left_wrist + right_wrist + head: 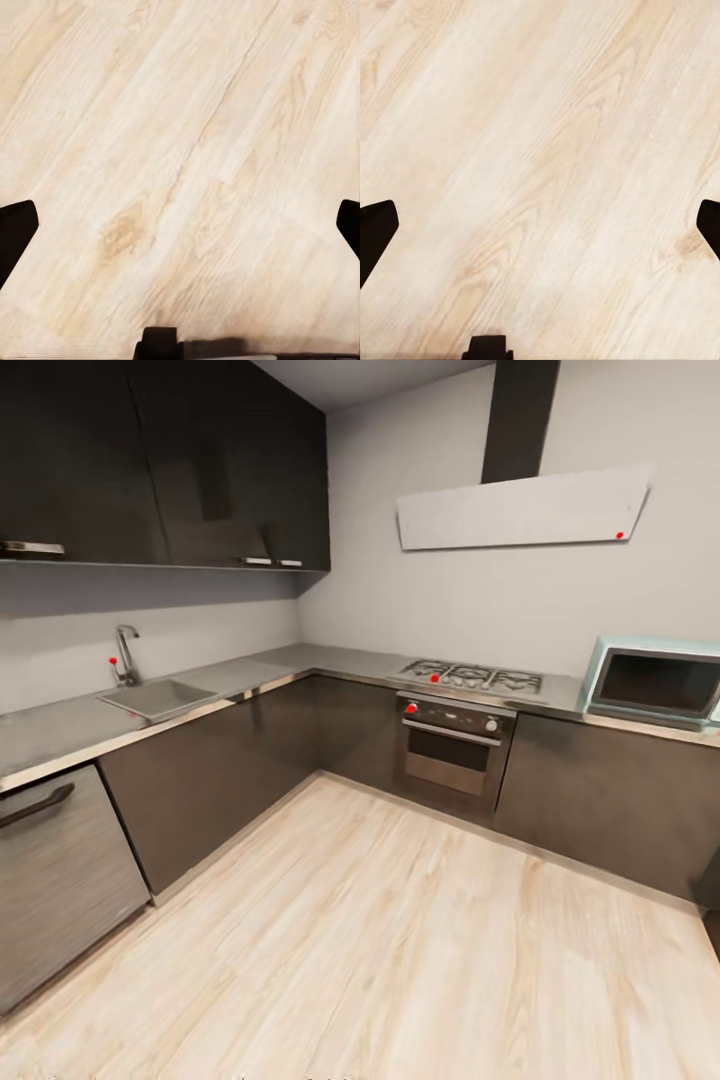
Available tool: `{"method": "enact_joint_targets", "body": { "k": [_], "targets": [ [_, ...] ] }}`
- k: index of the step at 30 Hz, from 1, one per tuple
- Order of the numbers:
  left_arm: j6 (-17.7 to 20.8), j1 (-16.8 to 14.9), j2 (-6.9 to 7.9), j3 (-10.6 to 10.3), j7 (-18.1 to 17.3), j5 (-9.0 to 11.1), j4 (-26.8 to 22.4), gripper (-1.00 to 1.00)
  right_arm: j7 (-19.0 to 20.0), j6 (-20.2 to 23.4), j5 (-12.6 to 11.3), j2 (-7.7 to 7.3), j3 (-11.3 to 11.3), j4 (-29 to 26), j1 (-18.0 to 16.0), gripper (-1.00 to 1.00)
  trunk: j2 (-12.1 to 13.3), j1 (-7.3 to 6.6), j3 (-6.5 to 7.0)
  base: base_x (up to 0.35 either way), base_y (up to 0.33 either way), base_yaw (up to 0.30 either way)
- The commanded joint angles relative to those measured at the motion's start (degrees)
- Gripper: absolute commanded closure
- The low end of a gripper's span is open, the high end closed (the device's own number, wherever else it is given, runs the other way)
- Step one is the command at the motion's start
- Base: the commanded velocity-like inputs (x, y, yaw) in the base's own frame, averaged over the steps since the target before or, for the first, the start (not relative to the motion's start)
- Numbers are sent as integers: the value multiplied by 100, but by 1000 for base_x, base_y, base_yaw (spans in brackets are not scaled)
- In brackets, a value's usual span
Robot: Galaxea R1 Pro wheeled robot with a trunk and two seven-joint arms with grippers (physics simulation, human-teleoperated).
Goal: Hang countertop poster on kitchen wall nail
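Note:
The poster is out of view, and I cannot make out any wall nail on the pale grey walls. The kitchen countertop [60,725] runs along the left wall as a glossy grey slab, with its sink basin [158,697] and chrome tap [126,652]. My left gripper [180,225] hangs open over the wood plank floor, its dark fingertips [15,229] wide apart and nothing between them. My right gripper [540,225] is also open and empty above the floor [547,150].
A gas hob [470,678] with an oven [450,750] below sits on the far counter, under a hood [520,510]. A pale blue microwave [655,682] stands at the right. Dark upper cabinets [150,460] hang over the sink. A steel dishwasher front [55,880] is near left. Open floor [400,940] lies ahead.

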Motion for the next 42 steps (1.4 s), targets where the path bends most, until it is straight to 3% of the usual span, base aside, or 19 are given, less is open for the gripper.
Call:
{"method": "enact_joint_targets", "body": {
  "k": [1,18,27,37,42],
  "targets": [
    [-8,1,-3,7,0,-3,-5,-100,-5,-17,3,-1,2,3,-2,-100,-3,0,-8,-7,11,254],
    [-8,1,-3,13,8,-3,-5,-100,-127,0,3,-15,9,54,-2,-100,-3,0,-60,0,-10,223],
    [-8,1,-3,17,17,4,-14,-100,-154,-15,356,-1,5,452,-2,-100,-3,0,-64,194,-94,32],
    [-8,1,-3,19,18,5,-14,-100,-183,-127,373,24,9,460,-3,-100,-3,0,-86,149,230,250],
    [-8,1,-3,21,18,5,-14,-100,-607,-131,379,33,16,460,-2,-100,-3,0,-98,5,89,274]
  ]
}}
